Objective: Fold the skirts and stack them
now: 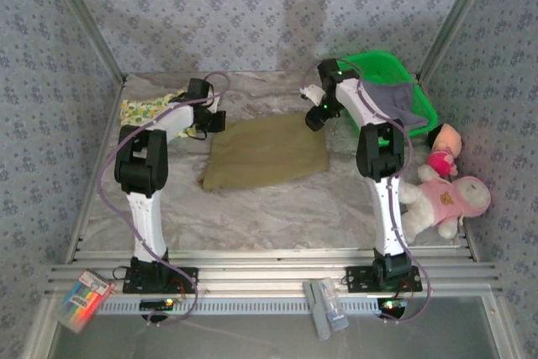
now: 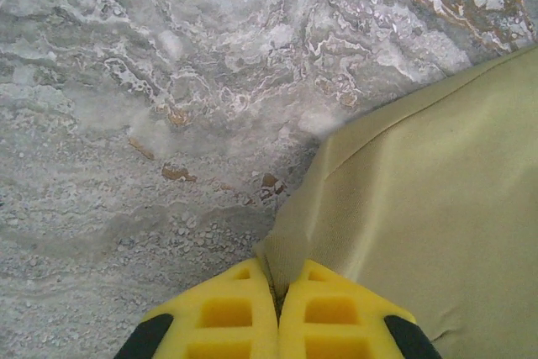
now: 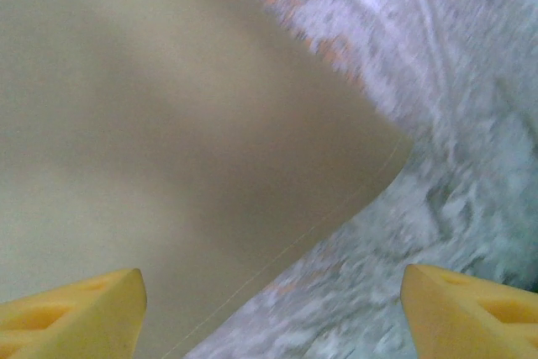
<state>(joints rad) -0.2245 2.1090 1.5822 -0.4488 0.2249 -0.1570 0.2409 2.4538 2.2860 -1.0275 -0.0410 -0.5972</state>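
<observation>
The plain olive-khaki skirt [image 1: 267, 151] lies spread flat at mid-table. My left gripper [image 1: 215, 120] sits at its far-left corner, and in the left wrist view that gripper [image 2: 277, 279] is shut on the olive-khaki skirt's [image 2: 420, 208] corner. My right gripper [image 1: 315, 117] hangs over the far-right corner; in the right wrist view it [image 3: 269, 313] is open above the olive-khaki skirt's [image 3: 168, 124] hem corner with nothing between the fingers. A yellow-green fruit-print skirt [image 1: 147, 108] lies at the far left. A grey-lavender skirt [image 1: 395, 100] is draped over the green basket [image 1: 382, 65].
Pink plush toys [image 1: 445, 191] sit at the right edge beside the right arm. The marble-patterned tabletop [image 1: 277, 208] lies bare in front of the khaki skirt. A packet of markers [image 1: 84, 296] and a grey tool [image 1: 324, 308] lie on the near rail.
</observation>
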